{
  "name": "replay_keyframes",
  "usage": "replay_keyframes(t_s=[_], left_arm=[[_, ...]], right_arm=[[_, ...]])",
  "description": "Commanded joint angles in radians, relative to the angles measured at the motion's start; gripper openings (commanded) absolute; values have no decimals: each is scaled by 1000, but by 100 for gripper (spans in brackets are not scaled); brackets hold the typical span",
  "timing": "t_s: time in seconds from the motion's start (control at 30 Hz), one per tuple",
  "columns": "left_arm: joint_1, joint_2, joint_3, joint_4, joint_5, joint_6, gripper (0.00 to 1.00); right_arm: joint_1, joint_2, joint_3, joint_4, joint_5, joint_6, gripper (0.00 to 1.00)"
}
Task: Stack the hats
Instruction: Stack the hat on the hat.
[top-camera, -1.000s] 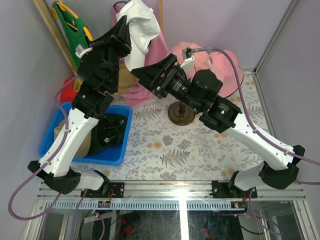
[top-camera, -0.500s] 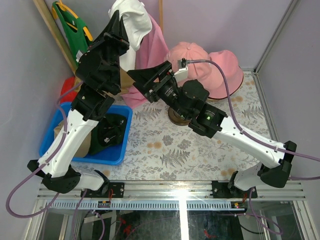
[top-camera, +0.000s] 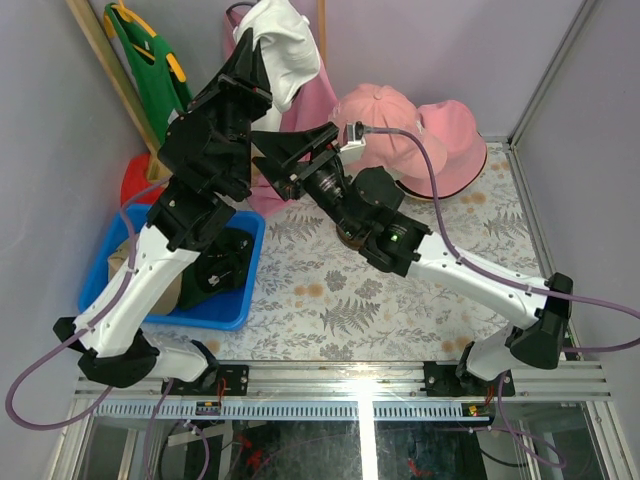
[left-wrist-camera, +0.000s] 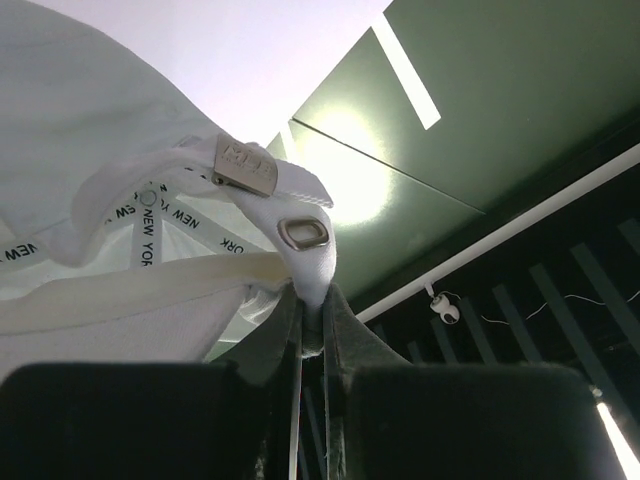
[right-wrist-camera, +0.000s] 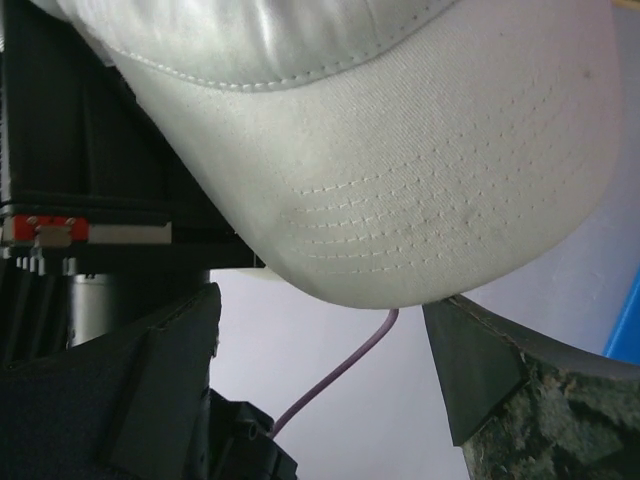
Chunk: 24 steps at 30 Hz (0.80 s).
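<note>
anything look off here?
The white cap dangles in the air, pinched only by its rear strap in the shut left pincer. The right pincer gapes open under its brim, gripping nothing.

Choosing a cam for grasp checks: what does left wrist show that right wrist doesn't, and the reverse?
Left wrist only: the left pincer shut on the back strap of the white cap, near a metal buckle and inner tape printed NEW YORK. Right wrist only: the stitched brim, with the right pincer open just under it and a purple cable between its fingers. Both: the same white cap.
</note>
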Motion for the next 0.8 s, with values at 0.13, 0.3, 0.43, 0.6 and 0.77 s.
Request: replay_keyframes(t_s=[0.13,0.3,0.43,0.6,0.77], left_arm=[[-18,-107,-78,7,-70,-22,0],[-16,-176,-153,11,-87,-32,0],[-15,-216,-211,27,-82,-48,0],[-12,-254,-266,47,-65,-44,0],[-8,-299,-340,79,-40,-48,0]], right_arm=[[20,-4,-41,223,137,-16,88],[20,-19,-85,281,191,-50,86],[21,-11,-81,311,221,-81,84],[18,-17,-83,350,243,-128,76],[-10,1,-73,363,202,-102,68]])
